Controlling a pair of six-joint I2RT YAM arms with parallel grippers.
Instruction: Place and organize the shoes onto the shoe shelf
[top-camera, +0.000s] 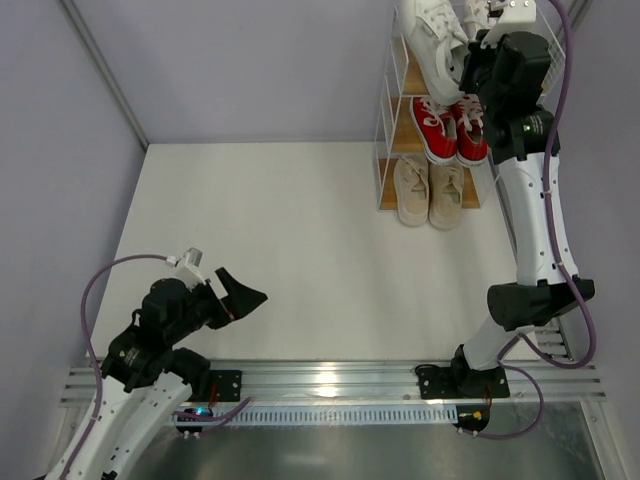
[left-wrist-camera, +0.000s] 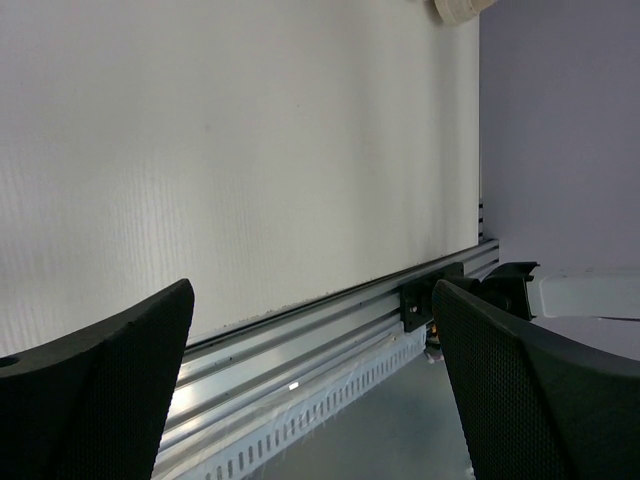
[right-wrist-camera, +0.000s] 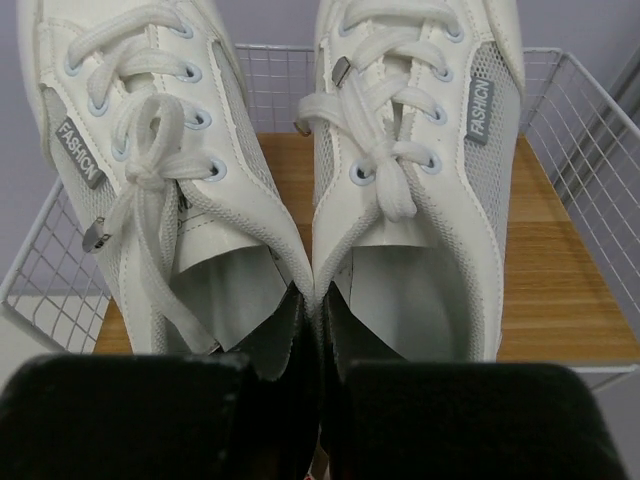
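Observation:
The white shoes (right-wrist-camera: 420, 140) sit side by side over the top wooden board of the shoe shelf (right-wrist-camera: 560, 270). My right gripper (right-wrist-camera: 313, 300) is shut on their two inner collars, one finger inside each shoe, pinching the pair together. From above, the white pair (top-camera: 430, 40) and the right gripper (top-camera: 470, 62) are at the top tier of the shelf (top-camera: 392, 130). The red pair (top-camera: 450, 128) rests on the middle board and the beige pair (top-camera: 428, 190) on the bottom one. My left gripper (top-camera: 245, 295) hangs open near the table's front left, its jaws (left-wrist-camera: 312, 290) holding nothing.
A metal rail (top-camera: 330, 378) runs along the near table edge with both arm bases on it. Grey walls close in the white table (top-camera: 280, 230) at the back and sides. The right arm's base (left-wrist-camera: 590, 295) and a beige shoe toe (left-wrist-camera: 458, 8) show in the left wrist view.

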